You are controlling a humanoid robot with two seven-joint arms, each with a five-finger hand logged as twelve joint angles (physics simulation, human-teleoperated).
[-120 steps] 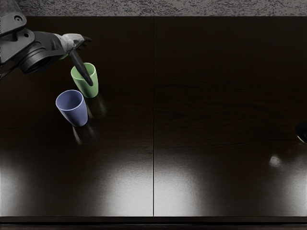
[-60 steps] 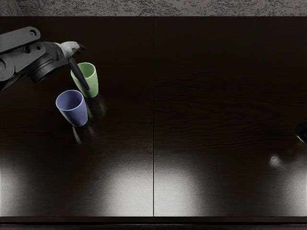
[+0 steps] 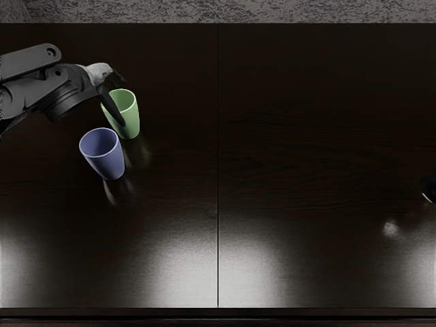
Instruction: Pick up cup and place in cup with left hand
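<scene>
My left hand [image 3: 123,102] reaches in from the upper left, at the back of the green cup [image 3: 129,121]. Its long dark thumb slants across the cup's left side and opening, while the other fingers, dark and hard to make out, stick out behind the rim. The hand is open, and no grip on the cup shows. Just in front and to the left, the blue cup [image 3: 109,161] stands upright with its mouth uncovered. The two cups are close together.
A small dark, rounded part, apparently of my resting right hand [image 3: 428,189], shows at the right edge. The dark table [image 3: 293,157] has a seam down its middle and bright reflections along the front.
My left forearm has shifted right and slightly toward the front, and the hand has tilted. Its thumb now lies further left across the green cup. Both cups stayed put.
</scene>
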